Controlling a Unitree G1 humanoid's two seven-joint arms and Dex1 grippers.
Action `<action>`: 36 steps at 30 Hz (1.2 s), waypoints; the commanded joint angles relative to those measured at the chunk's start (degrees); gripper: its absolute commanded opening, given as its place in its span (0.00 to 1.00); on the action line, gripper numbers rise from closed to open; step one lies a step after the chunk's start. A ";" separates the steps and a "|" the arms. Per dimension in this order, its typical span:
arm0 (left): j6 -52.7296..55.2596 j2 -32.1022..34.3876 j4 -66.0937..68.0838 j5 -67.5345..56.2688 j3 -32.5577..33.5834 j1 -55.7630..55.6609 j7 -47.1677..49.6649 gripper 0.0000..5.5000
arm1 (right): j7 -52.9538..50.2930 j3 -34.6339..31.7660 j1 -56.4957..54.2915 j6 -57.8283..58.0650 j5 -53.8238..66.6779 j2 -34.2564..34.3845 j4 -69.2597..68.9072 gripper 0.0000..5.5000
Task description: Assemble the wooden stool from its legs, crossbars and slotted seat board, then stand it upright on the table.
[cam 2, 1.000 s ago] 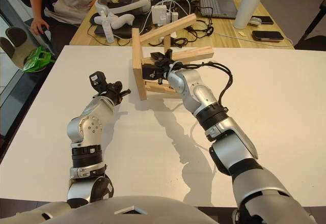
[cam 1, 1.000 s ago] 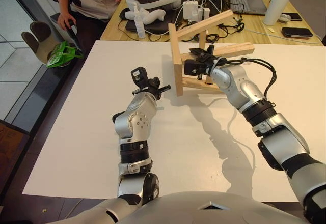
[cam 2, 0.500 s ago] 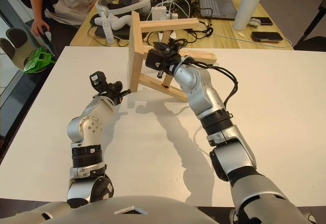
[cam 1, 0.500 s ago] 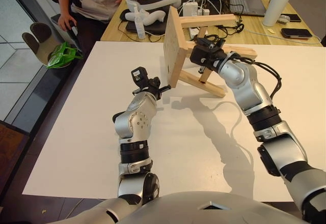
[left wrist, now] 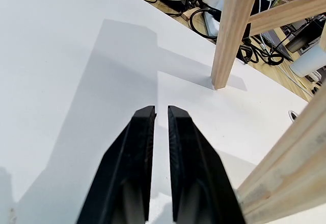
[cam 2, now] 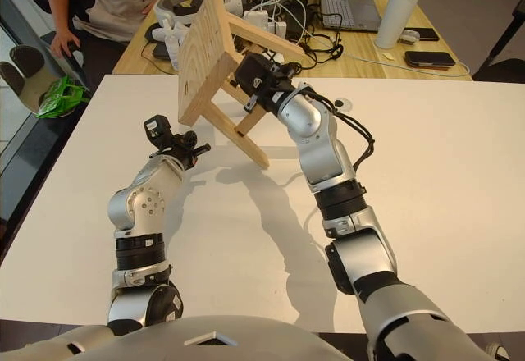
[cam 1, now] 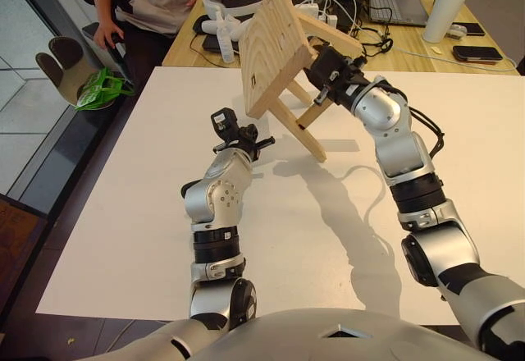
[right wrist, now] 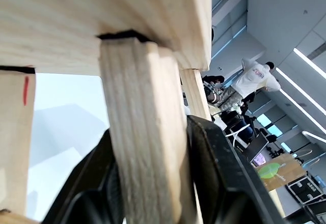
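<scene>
stool (cam 1: 271,45): pale blond wood, fine straight grain
leg (right wrist: 15,147): same wood, short red stroke, just beside the right gripper (right wrist: 147,178)
right gripper: black
left gripper (left wrist: 160,113): glossy black
table (cam 1: 123,213): plain white
bag (cam 1: 100,88): bright green, well apart from the left gripper

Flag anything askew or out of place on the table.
The stool is askew: its seat board tilts steeply rather than lying level, one leg touching the white table, while the right gripper clamps its frame. Nothing looks spilled or broken.
</scene>
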 commanded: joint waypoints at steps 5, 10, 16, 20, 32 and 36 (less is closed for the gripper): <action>-9.38 6.83 -14.36 7.97 -9.33 8.04 -6.61 0.08 | 0.13 -3.40 7.39 13.09 7.56 2.22 -4.46 0.26; -9.06 11.91 -23.58 11.36 -12.36 16.34 -10.01 0.08 | -0.97 -6.90 12.10 22.61 11.68 1.44 -13.69 0.24; -6.45 12.94 -31.82 12.04 -11.94 24.39 -10.25 0.08 | -5.17 -12.03 19.15 37.09 16.38 2.71 -27.89 0.18; -6.60 11.64 -32.72 13.93 -14.50 24.57 -9.17 0.08 | -3.86 -9.03 26.20 37.92 17.15 -0.37 -36.39 0.33; -14.46 8.64 -33.71 18.88 -18.39 29.53 -8.09 0.08 | -10.11 -13.24 43.61 32.46 26.17 5.91 -55.27 0.54; -14.26 8.49 -34.62 19.39 -18.07 30.84 -8.44 0.08 | -12.09 -14.30 46.85 30.47 29.41 8.07 -56.58 0.54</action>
